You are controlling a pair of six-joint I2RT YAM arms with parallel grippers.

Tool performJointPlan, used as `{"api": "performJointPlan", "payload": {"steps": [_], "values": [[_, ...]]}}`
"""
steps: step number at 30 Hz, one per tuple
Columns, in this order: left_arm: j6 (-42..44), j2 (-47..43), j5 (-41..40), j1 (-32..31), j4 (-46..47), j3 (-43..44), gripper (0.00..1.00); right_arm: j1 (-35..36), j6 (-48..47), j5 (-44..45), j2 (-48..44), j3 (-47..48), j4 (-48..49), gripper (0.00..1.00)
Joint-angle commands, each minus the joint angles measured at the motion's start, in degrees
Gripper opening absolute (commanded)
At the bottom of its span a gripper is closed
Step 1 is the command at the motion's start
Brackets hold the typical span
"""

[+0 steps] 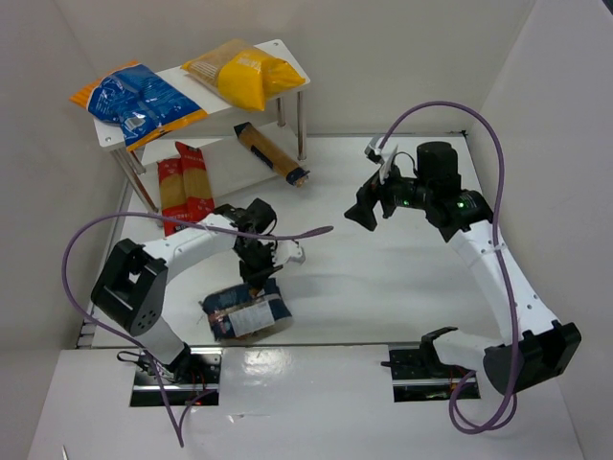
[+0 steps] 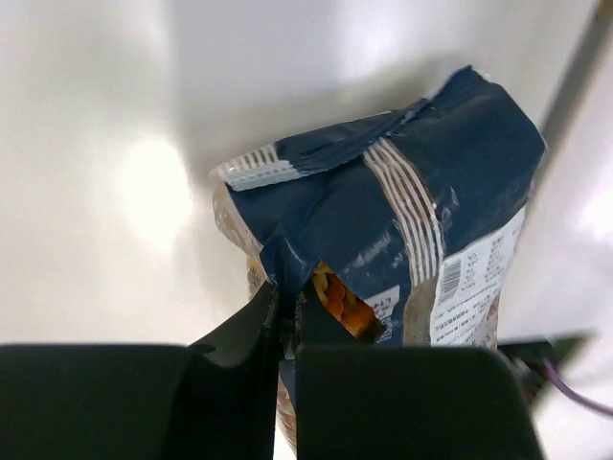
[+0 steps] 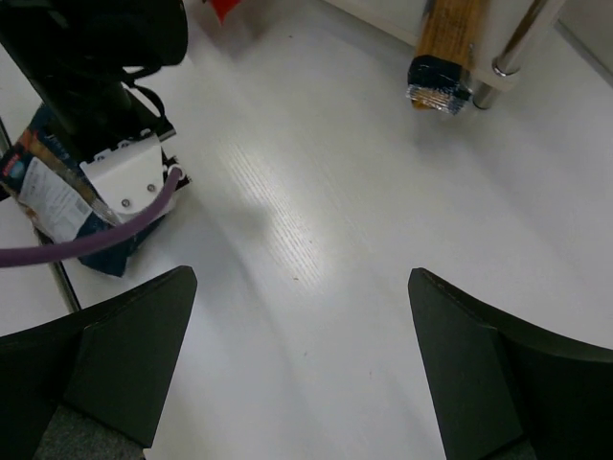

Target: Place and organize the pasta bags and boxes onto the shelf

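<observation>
Counting the task items gives six packages and one rack

1. Rack: one white two-tier rack [image 1: 107,134], with flat boards on thin metal legs. It stands at the far left of the white table [image 1: 383,287].
2. Top board: one blue-and-orange bag [image 1: 134,101] lies at the rack's left end. One yellow bag [image 1: 244,72] lies at its right end, apart from the first.
3. Beneath the top board:
   - Two red spaghetti packs [image 1: 185,190] lie side by side under the rack's left half.
   - One long slim tan box [image 1: 271,153] lies slanted under its right half, its dark end poking out beside a front leg.
   - Whether these rest on the lower board or on the table cannot be told.
4. Off the rack: one clear bag of short golden pasta with dark blue label [image 1: 247,311] lies on the table well in front of the rack.

Grippers: two
- The left gripper [image 1: 261,276] has its fingers pressed together, pinching a fold of that bag's dark blue film.
- The right gripper [image 1: 367,213] has its fingers spread wide and holds nothing. It hangs over bare table to the right of the rack.

Surface and room: the table is white and glossy with a faint grain. Plain white walls [image 1: 402,57] enclose it. Two purple cables [image 1: 86,240] are present, one looping from each arm
</observation>
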Motion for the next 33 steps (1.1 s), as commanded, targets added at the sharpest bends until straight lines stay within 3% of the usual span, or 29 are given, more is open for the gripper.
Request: {"api": "performJointPlan", "payload": {"steps": [1,9,15,19,24,33], "values": [[-2.2,-2.9,0.8,-0.5,6.9,5.3,0.00,-1.1,0.7,0.8,-2.7,-0.4,2.2,1.00],[-3.5,1.1,-3.8,-0.5,11.3,7.8,0.00,-4.1,0.7,-1.0,-4.3,-1.5,2.2,1.00],[-5.7,3.5,-2.6,-0.5,14.0,8.3,0.00,-5.3,0.7,-1.0,-4.3,-2.0,2.8,1.00],[-8.9,-1.2,-2.6,-0.5,15.9,8.3,0.00,-5.3,0.7,-1.0,-5.3,-2.5,2.8,1.00],[-12.6,-7.9,-8.2,-0.5,20.4,4.7,0.00,-5.3,1.2,-0.5,-5.8,-4.3,3.8,1.00],[-15.1,-7.8,-10.6,-0.5,25.0,2.0,0.00,-5.3,1.2,-0.5,-6.4,-4.8,4.4,1.00]]}}
